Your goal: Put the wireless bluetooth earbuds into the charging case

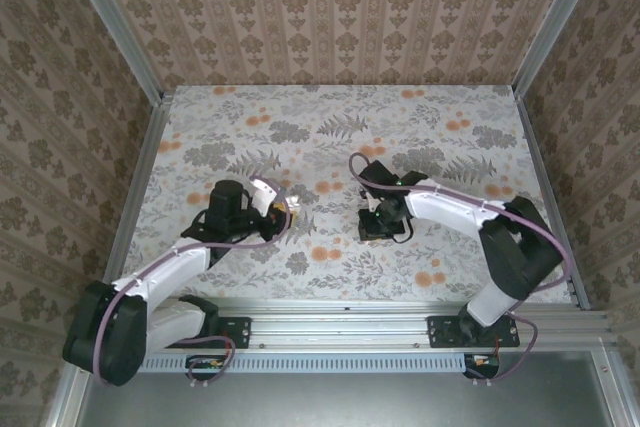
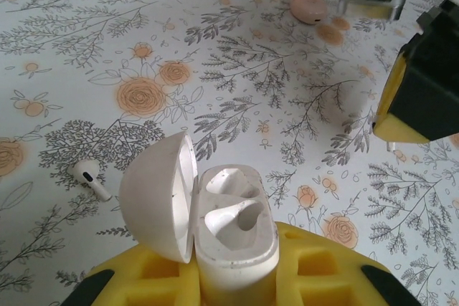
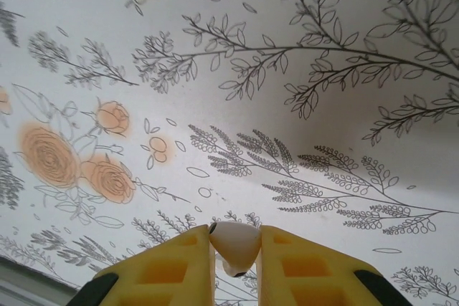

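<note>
Clamping the open charging case (image 2: 233,231), the left fingers (image 2: 319,270) are showing both slots empty. Right of the case, the right fingers (image 3: 172,266) are pinching one earbud (image 3: 233,243); another earbud (image 2: 90,177) is lying on the surface (image 2: 72,41) left of it.

Left end effector (image 2: 233,274) and right end effector (image 3: 235,257) both clamped tight, the left facing inward, the right facing down

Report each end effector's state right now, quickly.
Left end effector: closed, holding the open charging case.
Right end effector: closed, holding an earbud.
</note>
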You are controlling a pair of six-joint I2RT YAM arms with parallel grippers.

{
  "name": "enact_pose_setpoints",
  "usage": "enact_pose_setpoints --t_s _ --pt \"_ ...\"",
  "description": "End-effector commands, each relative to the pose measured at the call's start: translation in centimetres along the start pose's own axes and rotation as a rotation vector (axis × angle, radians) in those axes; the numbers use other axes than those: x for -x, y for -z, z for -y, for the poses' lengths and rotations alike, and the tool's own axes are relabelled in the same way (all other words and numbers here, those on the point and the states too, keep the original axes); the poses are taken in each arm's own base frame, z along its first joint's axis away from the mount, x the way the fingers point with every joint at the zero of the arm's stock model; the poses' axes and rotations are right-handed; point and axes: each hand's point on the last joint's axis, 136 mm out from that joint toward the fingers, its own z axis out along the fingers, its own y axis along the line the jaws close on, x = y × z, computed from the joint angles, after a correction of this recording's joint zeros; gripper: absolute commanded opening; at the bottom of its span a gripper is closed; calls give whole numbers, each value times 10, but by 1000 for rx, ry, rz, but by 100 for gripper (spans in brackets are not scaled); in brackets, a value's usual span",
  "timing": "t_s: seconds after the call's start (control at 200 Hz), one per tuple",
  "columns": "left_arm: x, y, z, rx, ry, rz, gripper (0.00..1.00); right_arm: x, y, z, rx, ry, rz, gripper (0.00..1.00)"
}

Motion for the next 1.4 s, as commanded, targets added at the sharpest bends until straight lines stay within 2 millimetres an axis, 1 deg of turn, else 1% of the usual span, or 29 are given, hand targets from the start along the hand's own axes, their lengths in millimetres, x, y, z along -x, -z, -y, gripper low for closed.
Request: enact_pose_setpoints --t_s 0.0,0.09,0.105,0.155,0.25,0.255,0.27,0.37,0.565,0.695,0.9,1.045,1.235,1.295,1.31,1.395 --pt "9 -5 18 -83 -69 54 15 21 15 -12 65 32 169 19" --pt "8 -10 19 -100 -79 50 15 30 26 -23 129 88 258 19" --pt "8 -10 24 -127 -82 49 15 31 28 -24 139 99 271 19" --pt "6 -13 27 -149 -91 35 15 33 34 -30 170 133 306 19" --pt "1 -19 29 -176 -97 19 15 35 37 -35 190 189 334 19" --pt "1 -19 29 -176 -96 19 15 36 42 -36 197 196 347 19" --pt "0 -20 29 -180 -94 18 14 36 47 -39 208 208 362 19" --pt "-3 -23 32 -207 -95 15 15 37 59 -48 244 278 416 18" --pt "3 -20 48 -278 -150 57 15 38 91 -76 338 431 535 19" --pt "2 -15 59 -305 -211 102 15 36 104 -95 383 505 565 19" --pt "2 -12 65 -310 -252 104 15 32 104 -124 384 595 555 19" --pt "3 -11 68 -318 -258 107 15 35 106 -141 399 638 571 19" --pt "4 -9 69 -312 -261 111 15 38 99 -154 415 660 561 19" --pt "5 -8 69 -312 -264 115 15 39 103 -159 424 667 573 19" --pt "5 -8 69 -310 -264 115 15 40 93 -158 416 664 553 19" --pt "5 -8 69 -304 -267 118 15 42 90 -162 421 668 549 19"
